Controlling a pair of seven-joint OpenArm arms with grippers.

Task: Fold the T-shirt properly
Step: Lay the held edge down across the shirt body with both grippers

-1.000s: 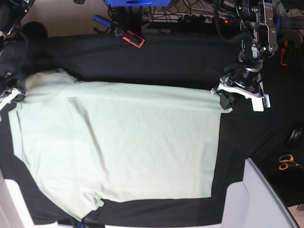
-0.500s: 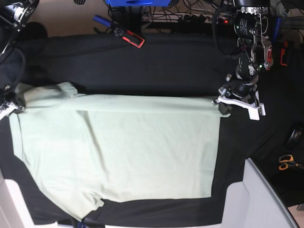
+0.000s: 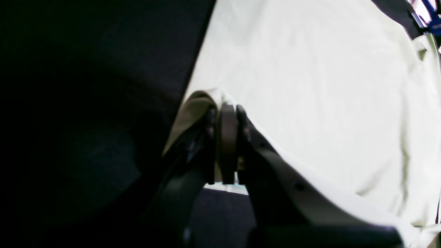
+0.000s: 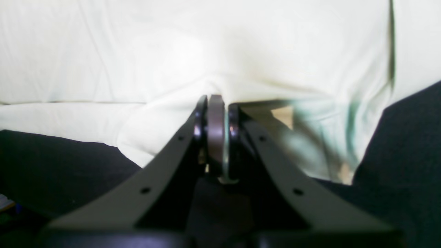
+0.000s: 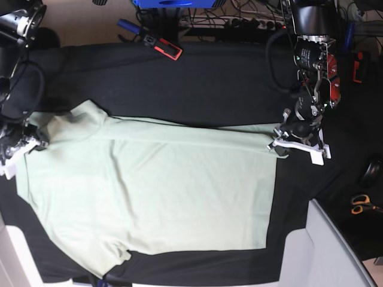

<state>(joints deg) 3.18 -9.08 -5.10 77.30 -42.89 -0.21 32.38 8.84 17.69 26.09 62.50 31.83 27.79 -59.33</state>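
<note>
The pale mint-green T-shirt (image 5: pixel 149 185) lies spread on the black tablecloth (image 5: pixel 197 84), its far edge lifted and doubled over. My left gripper (image 5: pixel 281 145) is shut on the shirt's far right corner. In the left wrist view the gripper (image 3: pixel 224 110) pinches a fold of the shirt (image 3: pixel 310 69). My right gripper (image 5: pixel 27 143) is shut on the shirt's far left edge beside a sleeve. In the right wrist view the gripper (image 4: pixel 215 103) clamps bunched cloth of the shirt (image 4: pixel 137 51). Collar, button and tag do not show.
A red and black tool (image 5: pixel 161 46) and a blue pen (image 5: pixel 127 25) lie at the far edge, with cables behind them. Orange-handled scissors (image 5: pixel 361 204) lie at the right. A pale grey panel (image 5: pixel 323 251) stands at the near right corner.
Both grippers have moved toward the near edge, drawing the shirt's far edge with them. The left sleeve has come down and shifted to the right.
</note>
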